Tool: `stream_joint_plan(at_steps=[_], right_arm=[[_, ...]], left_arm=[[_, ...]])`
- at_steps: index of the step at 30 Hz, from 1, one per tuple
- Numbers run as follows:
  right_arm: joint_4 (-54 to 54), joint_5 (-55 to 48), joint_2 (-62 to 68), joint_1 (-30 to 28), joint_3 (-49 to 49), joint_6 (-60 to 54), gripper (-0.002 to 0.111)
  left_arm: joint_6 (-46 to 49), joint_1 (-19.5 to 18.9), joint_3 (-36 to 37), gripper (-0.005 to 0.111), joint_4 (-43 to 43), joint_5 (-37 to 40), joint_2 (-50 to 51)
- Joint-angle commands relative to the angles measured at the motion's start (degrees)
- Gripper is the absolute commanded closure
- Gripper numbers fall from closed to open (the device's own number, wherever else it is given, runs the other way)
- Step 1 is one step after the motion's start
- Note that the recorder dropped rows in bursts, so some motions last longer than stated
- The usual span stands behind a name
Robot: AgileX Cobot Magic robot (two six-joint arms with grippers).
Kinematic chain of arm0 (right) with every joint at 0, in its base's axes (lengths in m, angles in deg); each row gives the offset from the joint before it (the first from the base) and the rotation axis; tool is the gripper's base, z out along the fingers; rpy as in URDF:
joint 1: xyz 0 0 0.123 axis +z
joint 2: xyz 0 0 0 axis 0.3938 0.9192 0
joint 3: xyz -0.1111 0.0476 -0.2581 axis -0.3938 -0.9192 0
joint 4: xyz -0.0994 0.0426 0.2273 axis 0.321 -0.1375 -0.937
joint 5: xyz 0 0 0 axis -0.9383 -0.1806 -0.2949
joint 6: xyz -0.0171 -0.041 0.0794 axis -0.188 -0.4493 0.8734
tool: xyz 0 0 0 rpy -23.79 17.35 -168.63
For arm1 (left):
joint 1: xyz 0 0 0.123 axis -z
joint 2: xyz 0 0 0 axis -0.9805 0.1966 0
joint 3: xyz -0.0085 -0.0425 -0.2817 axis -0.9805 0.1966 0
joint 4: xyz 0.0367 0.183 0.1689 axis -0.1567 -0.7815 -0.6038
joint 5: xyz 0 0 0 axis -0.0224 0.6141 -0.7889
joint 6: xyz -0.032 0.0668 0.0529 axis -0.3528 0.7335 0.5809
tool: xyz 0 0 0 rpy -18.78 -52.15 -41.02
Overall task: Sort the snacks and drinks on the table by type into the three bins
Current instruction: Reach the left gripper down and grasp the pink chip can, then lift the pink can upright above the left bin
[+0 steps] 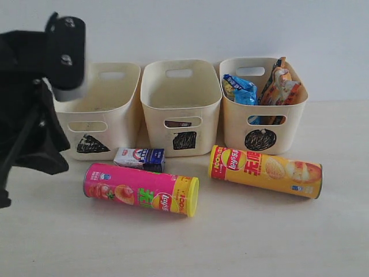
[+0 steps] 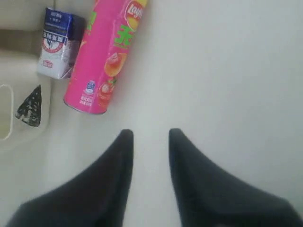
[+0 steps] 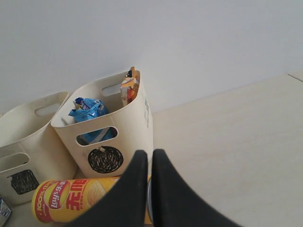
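The pink chip tube (image 1: 141, 189) lies on its side on the tabletop (image 1: 259, 254) before the triangle bin (image 1: 104, 109), the white-and-blue carton (image 1: 139, 157) just behind it. The yellow-orange tube (image 1: 265, 171) lies before the circle bin (image 1: 236, 121), which holds the blue bag (image 1: 241, 89) and orange-white bag (image 1: 282, 83). I'd say the tubes are next. The left tool (image 2: 149, 135) hangs near the pink tube's end, spread and empty; it must shift across to straddle the tube. The right tool (image 3: 151, 153) is pressed together, empty, pointing nearly level.

Three bins (image 1: 115, 118), two tubes (image 1: 140, 188), two bags (image 1: 239, 88), one carton (image 1: 139, 157).
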Motion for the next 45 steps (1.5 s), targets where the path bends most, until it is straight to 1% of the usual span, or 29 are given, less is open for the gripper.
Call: stream_joint_plan(at_steps=[1, 2, 3, 5, 6, 9, 14, 16, 19, 23, 31, 40, 45], right_arm=[[0.1, 0.2, -0.1, -0.1, -0.2, -0.5, 0.108], [0.1, 0.2, -0.1, -0.1, -0.2, -0.5, 0.108], [0.1, 0.2, -0.1, -0.1, -0.2, -0.5, 0.108], [0.1, 0.2, -0.1, -0.1, -0.2, -0.5, 0.108], [0.1, 0.2, -0.1, -0.1, -0.2, -0.5, 0.108], [0.1, 0.2, -0.1, -0.1, -0.2, -0.5, 0.108], [0.1, 0.2, -0.1, -0.1, -0.2, -0.5, 0.108], [0.1, 0.2, -0.1, -0.1, -0.2, -0.5, 0.108], [0.1, 0.2, -0.1, -0.1, -0.2, -0.5, 0.108], [0.1, 0.2, -0.1, -0.1, -0.2, -0.5, 0.108], [0.1, 0.2, -0.1, -0.1, -0.2, -0.5, 0.108], [0.1, 0.2, -0.1, -0.1, -0.2, -0.5, 0.108], [0.1, 0.2, -0.1, -0.1, -0.2, -0.5, 0.108]], left_arm=[[-0.8, 1.1, -0.4, 0.043, -3.1, -5.9, 6.3], [-0.8, 1.1, -0.4, 0.037, -3.2, -7.1, 7.1], [-0.3, 1.1, -0.4, 0.028, -4.1, -10.6, 9.0], [1.9, 1.1, -0.4, 0.023, -4.4, -14.3, 11.5], [3.8, 1.1, -0.4, 0.022, -4.4, -16.5, 13.2], [8.4, 1.1, -0.4, 0.022, -4.4, -20.5, 16.4], [11.2, 1.1, -0.4, 0.022, -3.6, -26.6, 23.0], [12.7, 1.1, -0.4, 0.022, -3.1, -27.5, 24.7], [12.9, 1.1, -0.4, 0.022, -1.9, -29.2, 26.9], [13.8, 1.1, -0.4, 0.022, -2.3, -29.9, 30.2], [14.8, 1.1, -0.4, 0.022, -2.4, -38.0, 35.8], [14.8, 1.1, -0.5, 0.022, -4.5, -41.6, 40.7], [14.8, 1.1, -0.9, 0.022, -4.5, -41.6, 42.7]])
